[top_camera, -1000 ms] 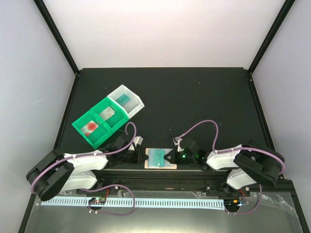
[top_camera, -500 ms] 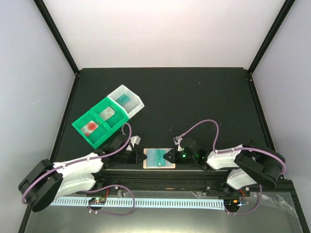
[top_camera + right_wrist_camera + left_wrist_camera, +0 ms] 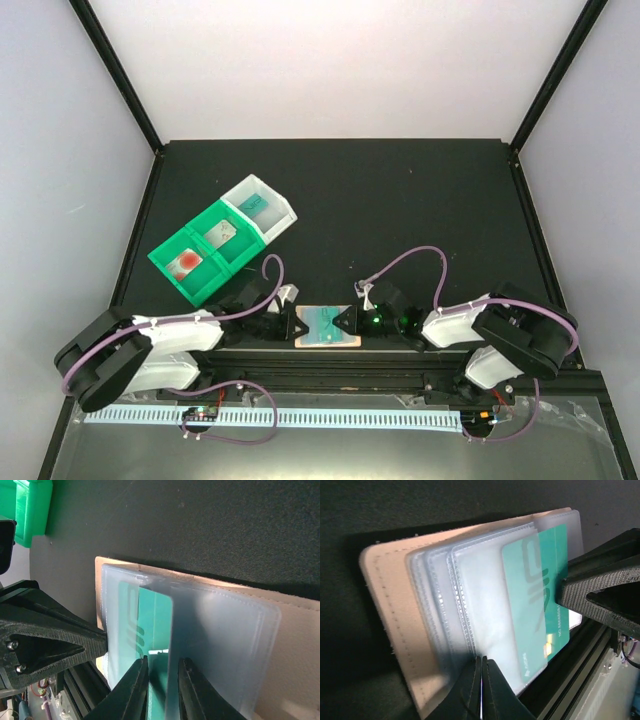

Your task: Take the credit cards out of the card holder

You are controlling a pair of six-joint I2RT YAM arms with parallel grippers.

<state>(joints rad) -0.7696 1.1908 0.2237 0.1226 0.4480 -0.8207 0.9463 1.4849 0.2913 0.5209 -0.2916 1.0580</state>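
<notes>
The card holder (image 3: 327, 327), peach-rimmed with clear sleeves, lies open at the table's near edge between both grippers. A teal credit card (image 3: 535, 605) sticks partway out of a sleeve. My left gripper (image 3: 481, 657) is shut, its tips resting at the sleeve's near edge beside the peach rim (image 3: 390, 595). My right gripper (image 3: 164, 659) stands slightly open, straddling the teal card (image 3: 152, 625) and the edge of a clear sleeve flap. In the top view the left gripper (image 3: 298, 325) and right gripper (image 3: 350, 320) meet over the holder from either side.
A green bin (image 3: 205, 250) and an attached white bin (image 3: 262, 207) sit at the back left. They hold a red-blotched card (image 3: 187, 262), a pale card (image 3: 221, 232) and a teal card (image 3: 254, 203). A black rail runs just below the holder.
The left arm shifted slightly at the holder's left edge. The right gripper edged left over the holder.
</notes>
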